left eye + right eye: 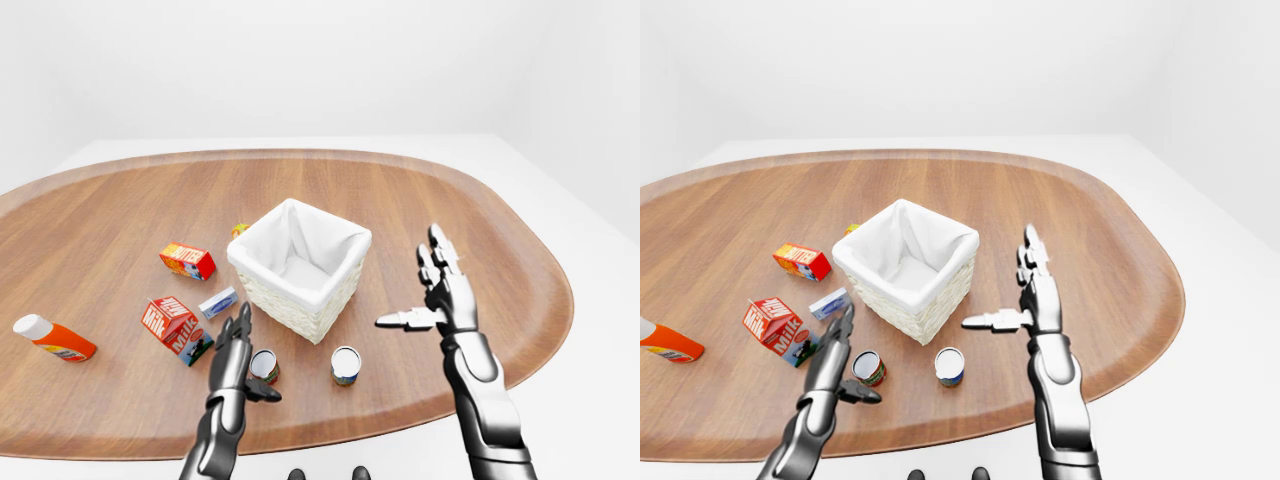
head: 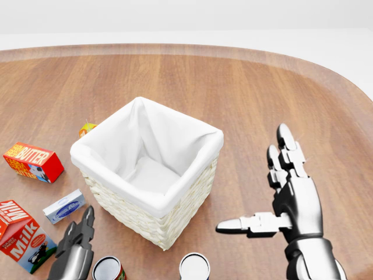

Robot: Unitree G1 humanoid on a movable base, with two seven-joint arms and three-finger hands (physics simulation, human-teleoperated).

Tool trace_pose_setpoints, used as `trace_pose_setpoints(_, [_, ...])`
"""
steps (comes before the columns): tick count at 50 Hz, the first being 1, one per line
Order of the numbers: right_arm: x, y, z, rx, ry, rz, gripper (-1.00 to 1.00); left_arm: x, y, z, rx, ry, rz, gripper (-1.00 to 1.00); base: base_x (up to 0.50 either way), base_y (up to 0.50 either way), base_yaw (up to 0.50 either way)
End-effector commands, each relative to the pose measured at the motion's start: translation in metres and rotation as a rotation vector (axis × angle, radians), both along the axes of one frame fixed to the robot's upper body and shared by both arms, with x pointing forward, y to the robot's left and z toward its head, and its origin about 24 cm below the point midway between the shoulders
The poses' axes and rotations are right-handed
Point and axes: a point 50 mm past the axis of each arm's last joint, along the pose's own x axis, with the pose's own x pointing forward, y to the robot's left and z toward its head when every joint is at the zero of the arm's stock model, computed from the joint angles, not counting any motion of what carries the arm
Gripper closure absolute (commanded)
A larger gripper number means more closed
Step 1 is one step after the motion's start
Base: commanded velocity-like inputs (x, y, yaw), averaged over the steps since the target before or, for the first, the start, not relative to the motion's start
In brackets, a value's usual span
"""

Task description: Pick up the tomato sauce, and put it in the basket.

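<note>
Tomato sauce [image 1: 263, 366], likely the red-labelled can beside the open left hand [image 1: 236, 352], looks rigid, weighty, slick; grip its round sides; right hand [image 1: 440, 294] open.

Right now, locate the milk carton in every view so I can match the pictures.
Left-eye view: milk carton lies left of the basket, lower left.
Head view: bottom-left corner, partly cut off.
Right-eye view: left of centre.
Shared landmark: the white-lined basket, to the carton's right in all three.
</note>
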Motion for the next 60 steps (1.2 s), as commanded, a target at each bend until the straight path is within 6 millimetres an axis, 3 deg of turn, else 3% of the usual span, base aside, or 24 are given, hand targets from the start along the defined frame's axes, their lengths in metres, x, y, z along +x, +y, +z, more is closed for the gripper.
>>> trace_pose_setpoints(1, [0.0, 0.0, -0.001, 0.0, 0.003, 0.0, -1.0, 0.0, 0.001, -0.004, 0.009, 0.011, 0.006, -1.0, 0.0, 0.0, 0.0])
trace_pose_setpoints(33, [-0.001, -0.001, 0.006, -0.001, -0.024, -0.004, -1.0, 0.005, 0.0, -0.01, 0.029, 0.025, 0.012, -1.0, 0.0, 0.0, 0.0])
trace_pose_setpoints(60, [0.001, 0.0, -0.002, 0.001, 0.007, 0.001, -1.0, 0.006, 0.0, -0.018, 0.049, 0.048, 0.018, -1.0, 0.0, 0.0, 0.0])
